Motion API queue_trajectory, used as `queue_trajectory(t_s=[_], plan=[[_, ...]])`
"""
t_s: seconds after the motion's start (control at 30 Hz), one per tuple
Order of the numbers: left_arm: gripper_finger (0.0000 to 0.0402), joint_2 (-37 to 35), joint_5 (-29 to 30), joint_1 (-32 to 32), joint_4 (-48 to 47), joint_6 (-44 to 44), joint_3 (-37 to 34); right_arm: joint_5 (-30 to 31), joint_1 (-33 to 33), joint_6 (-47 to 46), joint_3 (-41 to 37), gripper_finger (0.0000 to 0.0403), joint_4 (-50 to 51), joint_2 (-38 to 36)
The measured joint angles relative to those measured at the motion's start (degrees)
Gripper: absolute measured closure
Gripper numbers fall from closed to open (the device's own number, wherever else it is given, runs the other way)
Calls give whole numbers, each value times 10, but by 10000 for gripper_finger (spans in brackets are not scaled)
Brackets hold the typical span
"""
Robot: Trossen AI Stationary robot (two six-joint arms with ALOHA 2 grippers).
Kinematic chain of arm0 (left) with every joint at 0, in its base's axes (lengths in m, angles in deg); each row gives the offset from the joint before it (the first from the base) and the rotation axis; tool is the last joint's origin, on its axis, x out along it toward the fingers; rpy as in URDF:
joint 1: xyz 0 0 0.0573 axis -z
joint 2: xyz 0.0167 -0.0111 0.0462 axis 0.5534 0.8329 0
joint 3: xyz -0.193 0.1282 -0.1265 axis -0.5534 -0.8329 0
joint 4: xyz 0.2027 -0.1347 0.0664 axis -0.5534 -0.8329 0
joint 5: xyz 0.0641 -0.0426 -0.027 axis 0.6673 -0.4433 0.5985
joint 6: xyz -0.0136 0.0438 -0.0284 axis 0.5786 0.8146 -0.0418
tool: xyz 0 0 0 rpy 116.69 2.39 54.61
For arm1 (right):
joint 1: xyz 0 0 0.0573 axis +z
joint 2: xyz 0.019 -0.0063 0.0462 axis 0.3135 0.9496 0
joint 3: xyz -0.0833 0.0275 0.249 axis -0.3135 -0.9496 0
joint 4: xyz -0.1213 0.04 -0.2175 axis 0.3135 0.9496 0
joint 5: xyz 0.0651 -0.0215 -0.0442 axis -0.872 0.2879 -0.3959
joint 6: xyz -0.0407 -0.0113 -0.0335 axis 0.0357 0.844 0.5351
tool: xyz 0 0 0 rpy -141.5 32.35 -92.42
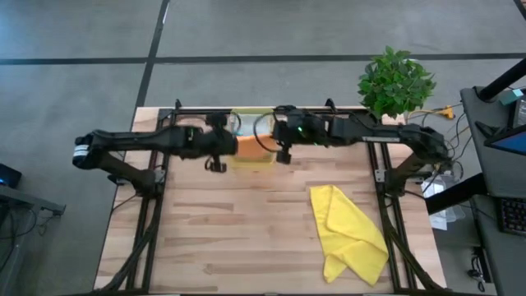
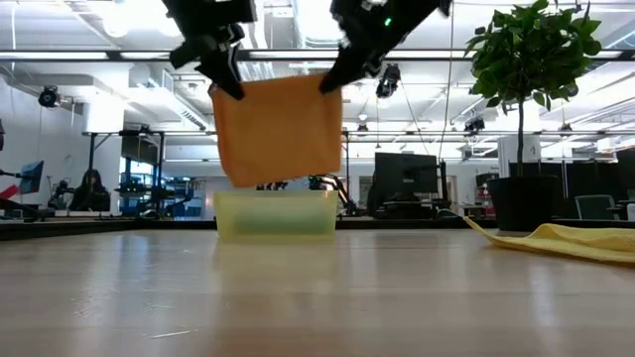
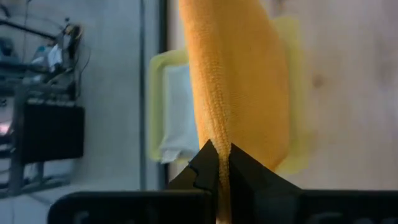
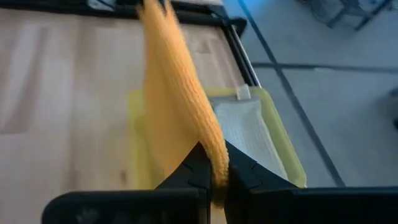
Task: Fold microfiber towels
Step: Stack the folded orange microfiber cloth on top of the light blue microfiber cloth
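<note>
Both grippers, left gripper (image 2: 230, 84) and right gripper (image 2: 332, 81), are clamped on the top corners of the orange towel (image 2: 280, 129), hanging above the tray (image 2: 276, 214). The yellow towel (image 1: 349, 232) lies crumpled on the table (image 1: 238, 238), unfolded; most folding remains

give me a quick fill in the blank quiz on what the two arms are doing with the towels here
1. Both grippers, left gripper and right gripper, are shut on the ____ towel.
2. That towel hangs in the air above the yellow ____.
3. The yellow towel lies on the ____, untouched.

Missing words: orange; tray; table
</note>
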Motion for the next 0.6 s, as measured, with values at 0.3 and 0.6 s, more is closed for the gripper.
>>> queue_trajectory(t_s=[0.3,0.6], plan=[[401,3,-90,-168,58,132,0,-4,-73,-11,49,392,-9,86],[401,64,-127,-289,180,235,2,-14,-157,88,95,392,-62,130]])
